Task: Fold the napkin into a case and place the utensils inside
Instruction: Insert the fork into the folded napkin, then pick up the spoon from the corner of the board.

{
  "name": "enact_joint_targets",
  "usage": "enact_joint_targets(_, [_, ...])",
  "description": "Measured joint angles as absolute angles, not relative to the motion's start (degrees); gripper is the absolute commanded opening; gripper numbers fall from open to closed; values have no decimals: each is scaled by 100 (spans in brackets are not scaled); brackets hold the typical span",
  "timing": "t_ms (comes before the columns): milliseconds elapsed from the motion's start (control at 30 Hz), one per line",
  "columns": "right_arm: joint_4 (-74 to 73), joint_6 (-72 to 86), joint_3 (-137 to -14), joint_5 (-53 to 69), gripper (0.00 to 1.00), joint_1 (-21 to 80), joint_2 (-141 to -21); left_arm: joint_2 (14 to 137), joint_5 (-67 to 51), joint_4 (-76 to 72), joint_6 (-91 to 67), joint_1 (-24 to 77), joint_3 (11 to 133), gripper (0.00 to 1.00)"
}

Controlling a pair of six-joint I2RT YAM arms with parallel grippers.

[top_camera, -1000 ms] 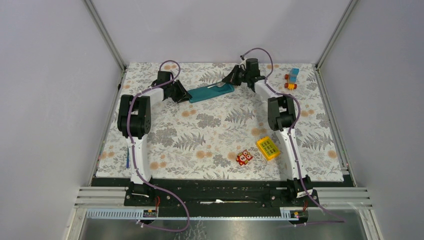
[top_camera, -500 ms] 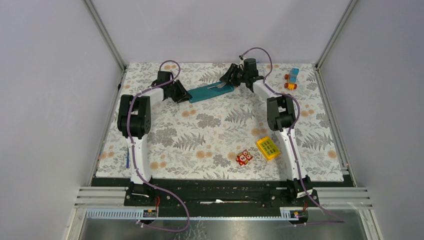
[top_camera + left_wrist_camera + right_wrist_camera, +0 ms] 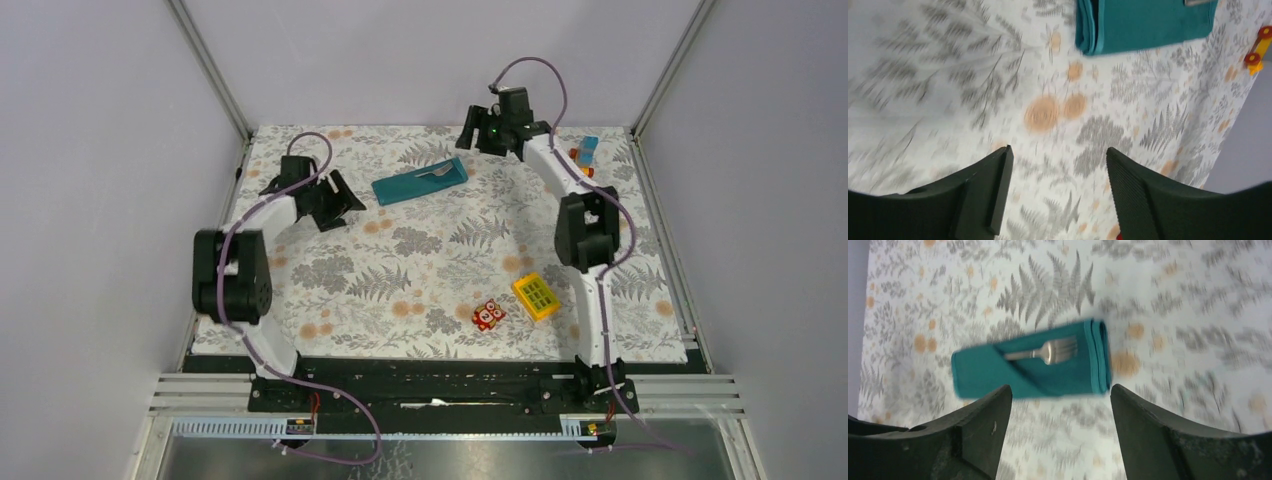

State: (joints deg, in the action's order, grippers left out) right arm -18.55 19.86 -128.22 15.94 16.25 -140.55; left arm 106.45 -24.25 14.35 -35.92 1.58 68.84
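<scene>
The case (image 3: 410,187) is teal, the fork (image 3: 1045,351) silver, the tablecloth (image 3: 420,262) white with grey ferns and orange flowers.

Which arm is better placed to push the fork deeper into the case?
Likely right: the right gripper hovers by the fork poking from the case; the left gripper sits off the opposite end.

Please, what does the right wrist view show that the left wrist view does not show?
Only the right wrist view: the whole folded teal case, with the head of a fork sticking out of its diagonal pocket.
Only the left wrist view: a red and yellow toy at the right edge. Of the case it shows most, with the top cut off.
Both: the floral tablecloth, the teal cloth, and an open pincer holding nothing, the right pincer and the left pincer.
</scene>
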Motion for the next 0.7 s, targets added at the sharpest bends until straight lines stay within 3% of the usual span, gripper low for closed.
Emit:
enact_joint_targets(100, [-1715,2005,-11469,1535,80,1647,-12890,9474,-2123,1992,-3363,36,6366,85])
enact_joint_targets(233, [-259,2635,-8414,1907,80,1898,-10877,7996,-1380,2788,-3247,-224,5896,90])
enact_joint_targets(333, [819,3087,-7037,2324,82,2458,-10158,7282,-840,3358,-3293,-843,5596,91])
enact_joint_targets(500, [1903,3428,-5966,3181,84,3192,-9918,7100,-200,3911,-3457,-2163,5135,97])
enact_joint_targets(700, [1848,3138,-5937,3398,84,3094,-9754,7802,305,3907,-3605,-2604,4908,98])
